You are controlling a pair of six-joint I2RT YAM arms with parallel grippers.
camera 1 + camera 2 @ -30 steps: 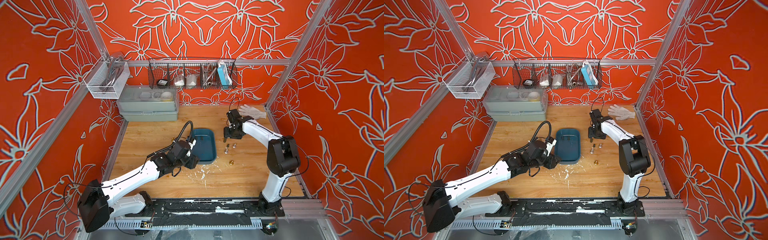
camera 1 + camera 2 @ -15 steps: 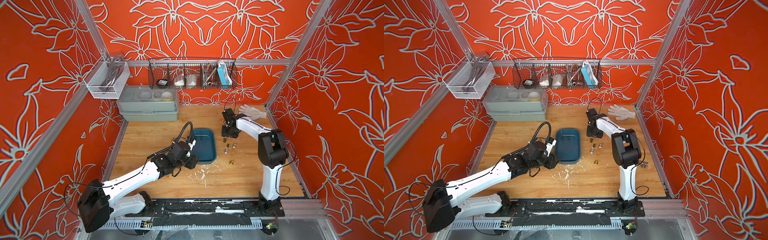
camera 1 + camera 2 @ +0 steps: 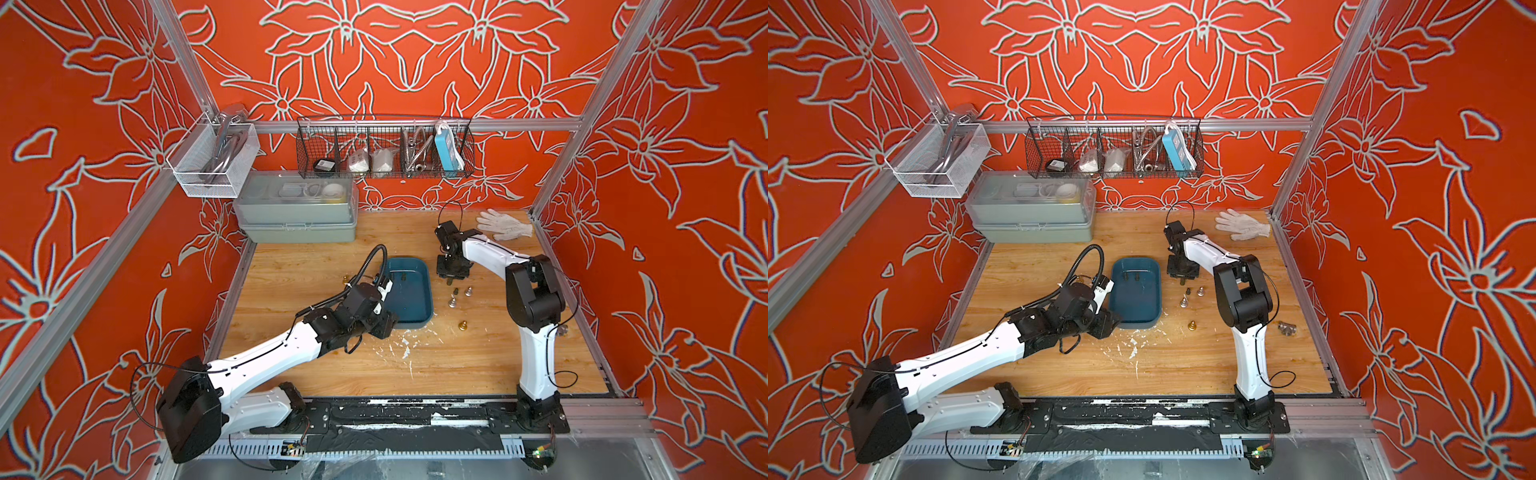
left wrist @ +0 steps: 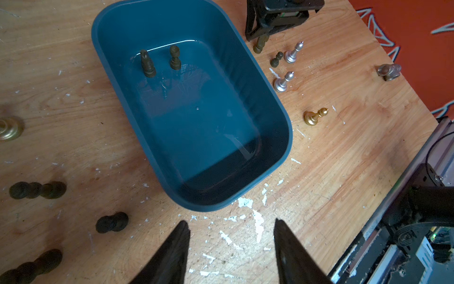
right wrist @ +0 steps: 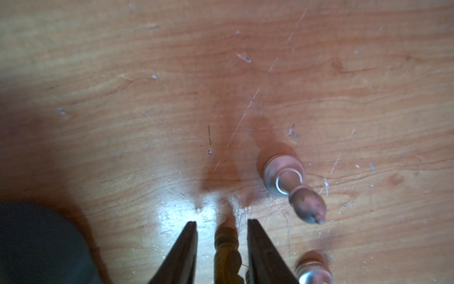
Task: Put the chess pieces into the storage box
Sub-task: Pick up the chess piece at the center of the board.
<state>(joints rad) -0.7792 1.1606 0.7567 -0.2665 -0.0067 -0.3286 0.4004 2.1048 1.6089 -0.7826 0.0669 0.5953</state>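
- Left wrist view: the left tool (image 4: 230, 221) hangs over the worktop (image 4: 319, 196), just short of the near end of the storage box (image 4: 267, 103). Its fingers stand well apart with nothing between them.
- Same view, on the tool's side away from the right arm: three upright dark pieces (image 4: 36, 189) stand on the wood. They are blurred and clear of the box.
- The storage box is dark teal and lidless, and sits mid-worktop. Two upright dark pieces (image 4: 147, 64) stand side by side at its far end, not touching.
- On the box's right, all upright and apart from its wall: the gold pawn (image 4: 315, 116) is nearest, then the silver pieces (image 4: 283, 82) and the small dark pawn (image 4: 276, 59).
- Further right lies a metal fitting (image 4: 389, 71).
- Right wrist view: the right tool (image 5: 221, 221) points down at the worktop with a finger on either side of a dull-gold piece (image 5: 227, 248). A thin gap shows on both sides, so it is not clamped.
- Top view, far edge: a white glove (image 3: 505, 224) lies in the right corner and a grey-green case (image 3: 297, 216) stands against the back wall, with a wire basket (image 3: 384, 149) above it.
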